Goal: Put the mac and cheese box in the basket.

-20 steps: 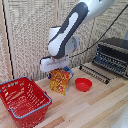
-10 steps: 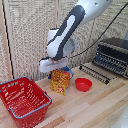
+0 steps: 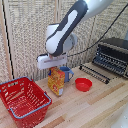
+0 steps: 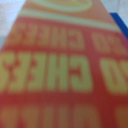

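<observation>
The arm has barely moved over the last second, but the gripper (image 3: 56,68) has closed on the top of the mac and cheese carton (image 3: 56,82), and the carton has not shifted on the desk (image 3: 95,107). It stands upright, just in front of a blue mug (image 3: 68,74) and beside a small red bowl (image 3: 83,84), with a toaster oven (image 3: 112,56) farther toward the exterior view's right. The red wire basket (image 3: 25,100) sits apart from the carton, toward the exterior view's left. In the wrist view the printed face of the carton (image 4: 60,70) fills almost the whole picture, blurred by closeness, which suggests the fingers are at or around its upper edge; they are already pressed on the cardboard. As a handling judgement, the box is probably light and fairly stiff along its edges, though its broad faces would dent under hard pressure. A moderate pinch across the thin dimension near the top should hold it; its smooth print may slip if the grip is loose.
</observation>
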